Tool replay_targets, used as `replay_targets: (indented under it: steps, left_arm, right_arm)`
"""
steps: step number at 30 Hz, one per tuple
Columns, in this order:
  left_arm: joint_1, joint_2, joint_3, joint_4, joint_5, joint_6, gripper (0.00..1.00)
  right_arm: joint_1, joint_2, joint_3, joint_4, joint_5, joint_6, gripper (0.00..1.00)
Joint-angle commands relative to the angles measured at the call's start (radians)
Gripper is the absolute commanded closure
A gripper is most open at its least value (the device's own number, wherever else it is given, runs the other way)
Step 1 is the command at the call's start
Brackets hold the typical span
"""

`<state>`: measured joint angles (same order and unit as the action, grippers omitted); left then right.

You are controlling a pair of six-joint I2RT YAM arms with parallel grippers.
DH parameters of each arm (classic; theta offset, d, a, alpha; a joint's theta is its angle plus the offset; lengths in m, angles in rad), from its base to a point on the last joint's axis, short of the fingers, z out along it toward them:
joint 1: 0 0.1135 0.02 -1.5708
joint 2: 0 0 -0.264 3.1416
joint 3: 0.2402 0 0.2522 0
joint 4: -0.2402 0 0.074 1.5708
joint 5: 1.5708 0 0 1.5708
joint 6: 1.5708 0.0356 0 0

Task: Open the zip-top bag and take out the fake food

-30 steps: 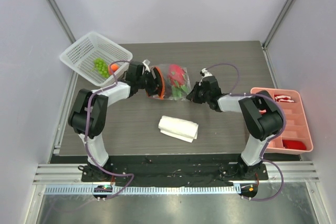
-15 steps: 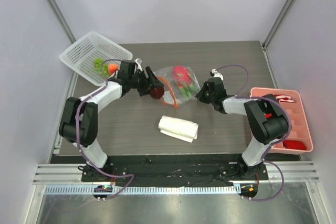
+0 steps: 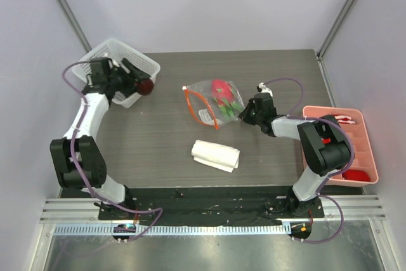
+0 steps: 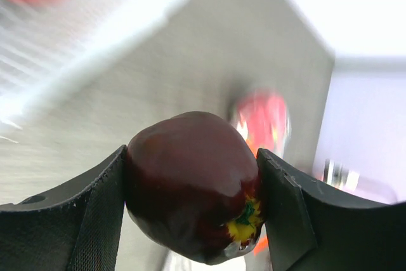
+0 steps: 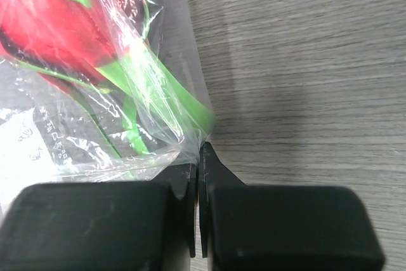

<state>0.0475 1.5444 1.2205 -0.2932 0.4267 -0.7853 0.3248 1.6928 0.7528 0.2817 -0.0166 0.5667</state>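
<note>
The zip-top bag (image 3: pixel 209 101) lay near the middle of the table (image 3: pixel 266 68), its orange zipper strip (image 3: pixel 190 103) bowed into a loop on the side facing the left arm. Inside it a red-pink dragon fruit (image 3: pixel 220 89) and some green leaves (image 3: pixel 232 110) showed through the crinkled plastic; glare and folds hid whatever else might have been in there. The right gripper (image 5: pixel 198 176) was closed tight on the bag's corner beside the leaves, with a thin tuck of film pinched between its pads. Its wrist view cut off most of the bag.

Well apart, the left gripper (image 3: pixel 143 84) held a dark purple fruit (image 4: pixel 190 211) clamped between its two fingers (image 4: pixel 95 214), raised just beside the rim of the white basket (image 3: pixel 117 49). The arm covered most of the basket from above. In the left wrist view the basket was a smear, with an orange blur behind its mesh too soft to name.

A folded white cloth (image 3: pixel 216 155) lay nearer the arms, and a pink tray (image 3: pixel 355 150) sat at the table's right edge.
</note>
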Motion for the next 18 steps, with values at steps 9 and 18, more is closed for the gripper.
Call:
replay_targets:
  steps: [9,18]
  left_arm:
    - [0.193,0.315,0.368,-0.073,-0.158,-0.072,0.73]
    - [0.158,0.133,0.173,-0.035,-0.249,-0.003,0.04]
  right_arm:
    - [-0.004,-0.051,0.006,0.025,-0.019,-0.010,0.99]
    - [-0.004,-0.044,0.013,0.013,-0.029,-0.011,0.99]
